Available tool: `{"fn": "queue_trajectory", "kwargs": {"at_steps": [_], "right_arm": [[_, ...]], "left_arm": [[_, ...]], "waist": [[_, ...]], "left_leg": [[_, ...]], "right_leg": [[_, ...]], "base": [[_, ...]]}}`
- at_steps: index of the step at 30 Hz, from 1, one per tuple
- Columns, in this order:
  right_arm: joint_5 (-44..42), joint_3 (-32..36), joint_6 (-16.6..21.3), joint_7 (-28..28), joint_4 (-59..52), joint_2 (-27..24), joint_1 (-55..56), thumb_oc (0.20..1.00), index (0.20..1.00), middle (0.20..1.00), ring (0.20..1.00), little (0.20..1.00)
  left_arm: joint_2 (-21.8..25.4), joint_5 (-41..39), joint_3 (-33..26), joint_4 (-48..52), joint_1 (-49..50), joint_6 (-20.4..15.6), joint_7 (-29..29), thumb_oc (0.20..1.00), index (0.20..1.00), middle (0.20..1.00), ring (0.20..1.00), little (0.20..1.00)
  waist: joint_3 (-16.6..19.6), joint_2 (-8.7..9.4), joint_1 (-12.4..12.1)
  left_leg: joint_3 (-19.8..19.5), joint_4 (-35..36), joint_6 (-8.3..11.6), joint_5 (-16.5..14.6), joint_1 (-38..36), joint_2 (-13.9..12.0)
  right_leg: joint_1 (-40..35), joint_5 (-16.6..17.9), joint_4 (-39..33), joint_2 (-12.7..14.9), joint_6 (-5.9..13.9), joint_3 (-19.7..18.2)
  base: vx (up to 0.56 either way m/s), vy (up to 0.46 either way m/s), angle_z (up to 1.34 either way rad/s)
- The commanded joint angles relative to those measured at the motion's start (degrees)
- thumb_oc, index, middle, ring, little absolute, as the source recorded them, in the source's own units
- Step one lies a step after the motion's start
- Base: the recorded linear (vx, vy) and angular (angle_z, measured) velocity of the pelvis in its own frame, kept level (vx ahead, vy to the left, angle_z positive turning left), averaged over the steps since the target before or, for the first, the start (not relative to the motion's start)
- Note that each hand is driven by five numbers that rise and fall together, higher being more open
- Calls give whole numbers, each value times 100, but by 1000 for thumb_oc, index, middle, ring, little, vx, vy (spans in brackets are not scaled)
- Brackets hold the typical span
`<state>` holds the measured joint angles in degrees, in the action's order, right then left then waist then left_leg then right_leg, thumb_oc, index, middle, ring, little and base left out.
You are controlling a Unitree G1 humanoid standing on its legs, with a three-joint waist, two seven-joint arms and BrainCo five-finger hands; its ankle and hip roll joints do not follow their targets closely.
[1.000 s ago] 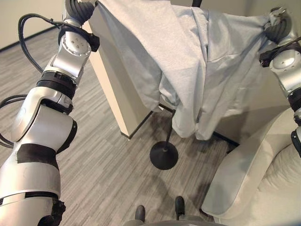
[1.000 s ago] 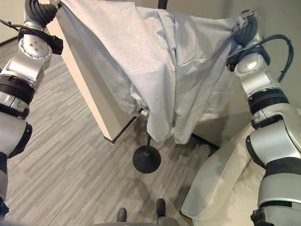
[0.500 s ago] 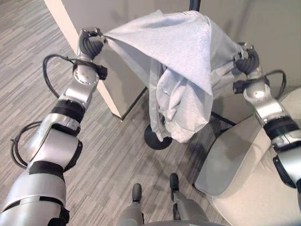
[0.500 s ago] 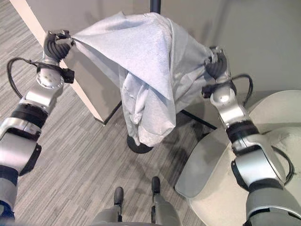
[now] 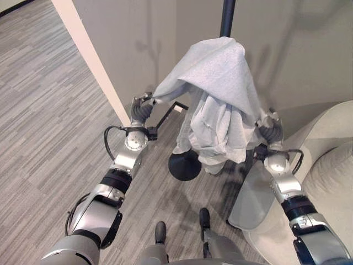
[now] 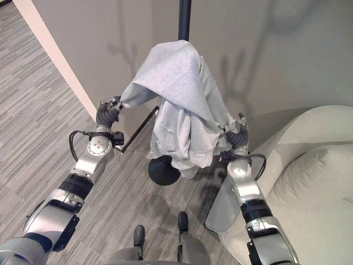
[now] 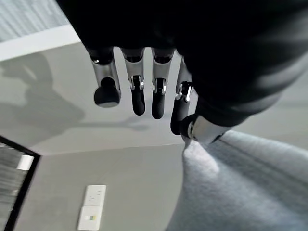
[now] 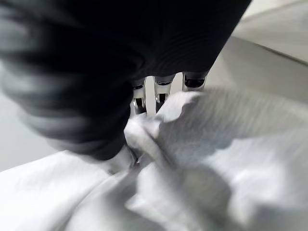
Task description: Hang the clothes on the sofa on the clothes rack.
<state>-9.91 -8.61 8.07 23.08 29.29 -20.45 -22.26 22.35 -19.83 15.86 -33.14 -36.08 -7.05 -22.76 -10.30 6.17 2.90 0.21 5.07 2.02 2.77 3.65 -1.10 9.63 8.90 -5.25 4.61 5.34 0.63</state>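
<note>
While the grey garment [image 5: 220, 77] lies draped over the top of the clothes rack [image 5: 226, 16], both robot hands hold its edges, so it is not yet free-hanging. The left robot hand [image 5: 141, 110] pinches one corner out to the side, near the wall corner; the right robot hand [image 5: 271, 130] is curled into a bunch of cloth low on the side nearest the sofa [image 5: 325, 165].

Risk assessment: the cloth appears to sit on the pole's upper end with most of its bulk hanging on the robot's side. If either robot hand lowers or draws back without letting go, the pull is likely to drag the garment off the rack. An uneven release could also let the heavier side slide down toward the rack's round base [image 5: 185, 165].

View comparison: the head views show the drape, the pole and both arms together. The left wrist view adds that only the thumb and nearest finger trap the cloth, the other fingers [image 7: 138, 98] hanging clear. The right wrist view shows fabric [image 8: 216, 159] bunched tight against the palm, the grip itself largely hidden.
</note>
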Motion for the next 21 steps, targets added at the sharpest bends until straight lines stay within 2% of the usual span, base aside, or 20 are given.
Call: {"fn": "queue_trajectory", "kwargs": {"at_steps": [1, 18, 21], "right_arm": [[-39, 21, 231, -148, 107, -248, -97, 1000, 1000, 1000, 1000, 1000], [47, 398, 117, -301, 131, -349, 480, 1000, 1000, 1000, 1000, 1000], [28, 524, 67, -677, 192, -327, 1054, 1000, 1000, 1000, 1000, 1000]], "left_arm": [[322, -36, -271, -334, -248, -162, 67, 1000, 1000, 1000, 1000, 1000], [397, 115, -701, 211, 410, -196, 186, 1000, 1000, 1000, 1000, 1000], [399, 160, -1022, 540, 1107, -190, 422, 1000, 1000, 1000, 1000, 1000]], "waist": [[117, -72, -33], [167, -62, -64], [208, -79, -65]], "left_leg": [[64, -7, 77, -399, -5, -55], [118, -7, 64, -479, -160, -41], [145, -7, 56, -516, -242, -32]], "right_leg": [[-434, -466, 25, 397, 588, 191], [-583, -478, 25, 449, 615, 257], [-662, -488, 25, 468, 614, 268]], "base": [[0, 0, 0], [0, 0, 0], [0, 0, 0]]}}
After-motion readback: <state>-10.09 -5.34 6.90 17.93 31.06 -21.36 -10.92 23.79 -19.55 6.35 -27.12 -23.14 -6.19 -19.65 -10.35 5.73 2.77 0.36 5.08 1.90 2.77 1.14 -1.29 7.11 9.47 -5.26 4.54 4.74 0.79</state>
